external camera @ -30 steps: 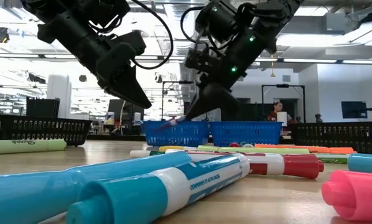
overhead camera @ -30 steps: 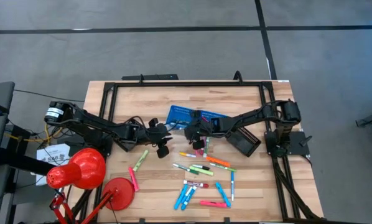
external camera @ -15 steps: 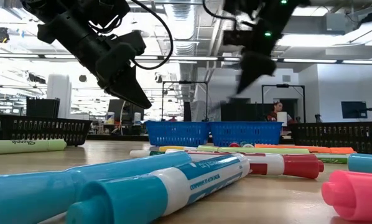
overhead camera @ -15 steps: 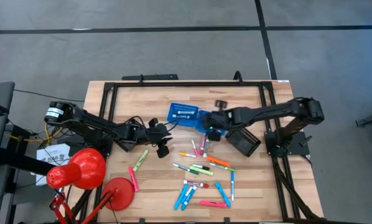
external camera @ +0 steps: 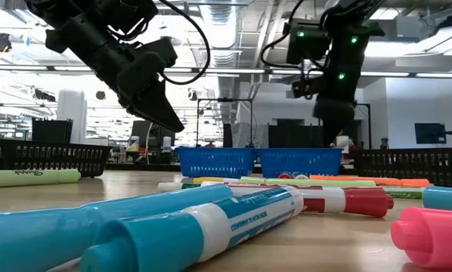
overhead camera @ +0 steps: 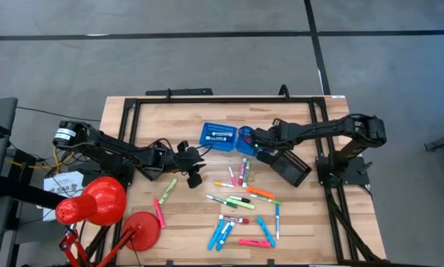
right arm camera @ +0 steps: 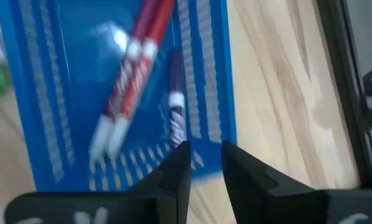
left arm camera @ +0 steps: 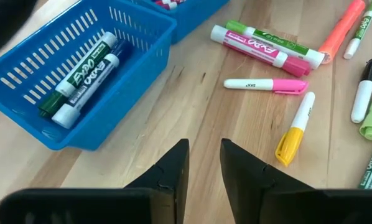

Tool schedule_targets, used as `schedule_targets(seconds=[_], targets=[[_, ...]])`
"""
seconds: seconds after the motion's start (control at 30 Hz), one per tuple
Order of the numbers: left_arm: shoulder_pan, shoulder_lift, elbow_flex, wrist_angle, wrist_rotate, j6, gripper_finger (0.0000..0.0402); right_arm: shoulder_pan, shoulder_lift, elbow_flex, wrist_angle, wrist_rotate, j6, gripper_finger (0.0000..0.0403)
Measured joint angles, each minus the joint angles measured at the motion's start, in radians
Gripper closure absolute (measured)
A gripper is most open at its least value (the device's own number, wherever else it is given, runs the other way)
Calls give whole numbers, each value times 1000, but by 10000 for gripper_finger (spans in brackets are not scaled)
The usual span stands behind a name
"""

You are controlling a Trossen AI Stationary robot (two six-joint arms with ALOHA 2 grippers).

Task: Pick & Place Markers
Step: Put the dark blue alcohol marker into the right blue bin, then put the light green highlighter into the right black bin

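- The right basket (overhead camera: 249,139) is mostly hidden under the right arm in the high view, and the markers inside it look blurry in the right wrist view.
- The left gripper (overhead camera: 193,178) hovers low, at about 10 o'clock from the pile of markers (overhead camera: 244,200). Its fingers (left arm camera: 173,168) are a little apart and hold nothing.
- The right gripper (overhead camera: 256,139) reaches over the right basket, at about 12 o'clock from the pile. Its fingers (right arm camera: 173,168) are a little apart and empty.
- Two red markers (right arm camera: 131,78) and a purple marker (right arm camera: 176,99) lie in that basket.
- Two markers lie in the left basket (left arm camera: 61,56).
- A second ago the right gripper was at the left basket with a marker; now it is over the right one. The left arm has not moved.
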Motion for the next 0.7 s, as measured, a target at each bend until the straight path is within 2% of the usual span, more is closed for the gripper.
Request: schedule_targets(seconds=[0.13, 0.23, 0.37, 0.43, 0.53, 0.7], targets=[[0, 0, -1, -7, 3, -37, 313, -3, -3, 0, 32, 1, 0, 309], [-3, 0, -1, -13, 73, -52, 313, 4, -3, 0, 43, 1, -15, 302], [-12, 0, 0, -42, 191, -153, 313, 13, -3, 0, 65, 1, -36, 296], [-25, 0, 0, -85, 204, -180, 313, 13, -3, 0, 72, 0, -37, 296], [-41, -1, 1, -199, 242, -254, 313, 13, -3, 0, 71, -2, -36, 295], [-45, -1, 40, -500, 339, -411, 313, 13, -3, 0, 69, -2, -37, 295]])
